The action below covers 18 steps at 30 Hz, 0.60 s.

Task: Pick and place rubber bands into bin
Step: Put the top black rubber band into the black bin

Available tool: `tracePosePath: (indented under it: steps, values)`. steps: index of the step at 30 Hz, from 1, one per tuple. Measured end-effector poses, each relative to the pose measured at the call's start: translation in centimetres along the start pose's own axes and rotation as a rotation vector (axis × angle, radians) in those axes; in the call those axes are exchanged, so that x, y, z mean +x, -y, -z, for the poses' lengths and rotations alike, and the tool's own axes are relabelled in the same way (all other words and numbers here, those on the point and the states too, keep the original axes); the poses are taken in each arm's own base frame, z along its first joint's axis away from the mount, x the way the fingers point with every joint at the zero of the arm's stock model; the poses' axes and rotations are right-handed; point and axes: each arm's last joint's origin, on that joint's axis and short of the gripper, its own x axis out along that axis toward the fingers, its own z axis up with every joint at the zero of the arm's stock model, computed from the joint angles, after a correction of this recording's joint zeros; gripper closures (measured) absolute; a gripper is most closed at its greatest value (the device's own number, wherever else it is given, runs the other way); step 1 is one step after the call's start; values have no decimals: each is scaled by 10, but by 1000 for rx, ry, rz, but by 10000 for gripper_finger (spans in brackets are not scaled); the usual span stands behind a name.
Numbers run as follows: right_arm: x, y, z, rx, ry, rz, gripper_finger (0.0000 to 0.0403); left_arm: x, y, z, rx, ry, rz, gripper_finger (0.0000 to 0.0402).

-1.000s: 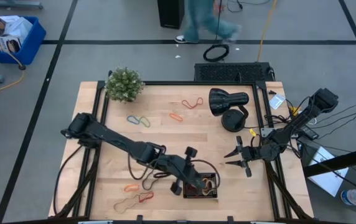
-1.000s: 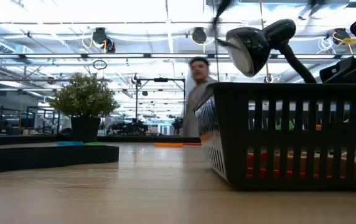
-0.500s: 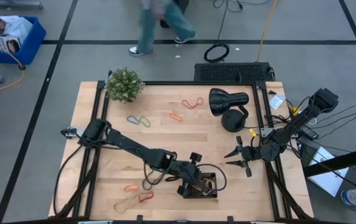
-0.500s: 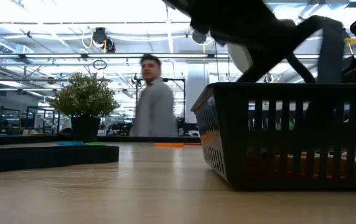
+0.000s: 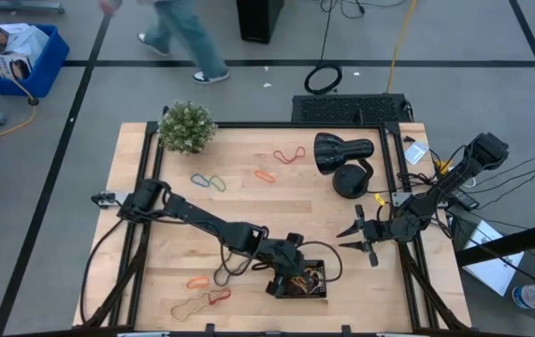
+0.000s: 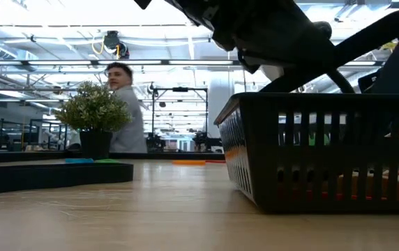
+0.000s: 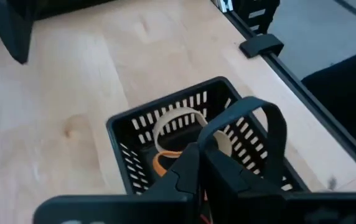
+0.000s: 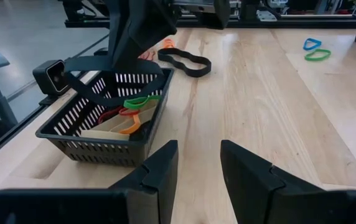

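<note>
The bin (image 5: pixel 307 281) is a small black slotted basket near the table's near edge, holding tan, orange, green and red rubber bands (image 8: pixel 128 115). My left gripper (image 5: pixel 295 275) is low over the bin's left part, shut on a wide black rubber band (image 7: pixel 262 118). Loose rubber bands lie on the wood: red (image 5: pixel 289 154), orange (image 5: pixel 265 175), green (image 5: pixel 209 181), orange (image 5: pixel 197 282), red (image 5: pixel 219 297), and a longer black loop (image 8: pixel 184 62). My right gripper (image 5: pixel 359 234) waits open at the table's right edge. My left gripper pinches one end of the black band's loop (image 7: pixel 206 140) between its two fingers. The fingers slant down from the table's left side. The loop arches out beyond the fingertips over the bin's opening (image 8: pixel 103 78); whether it touches the rim, I cannot tell.
A black lamp (image 5: pixel 342 154) stands at the far right of the table, a potted plant (image 5: pixel 186 126) at the far left corner. A person (image 5: pixel 179 37) walks on the floor beyond the far edge. Bare wood lies between bin and lamp.
My left gripper has sunk toward the bin, moved slightly toward the table's right and rolled a little, carrying the black band down over the bin's opening. The person behind the table has walked leftward.
</note>
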Motion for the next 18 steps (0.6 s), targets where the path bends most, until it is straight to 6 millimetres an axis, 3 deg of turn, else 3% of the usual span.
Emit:
tracePosePath:
  steps: [10, 18]
  values:
    - [0, 0, 0, 0, 0, 0, 286, 0, 0, 0, -65, 2, -13, 396]
    - [0, 0, 0, 0, 0, 0, 287, 0, -2, 0, -115, 1, -60, 350]
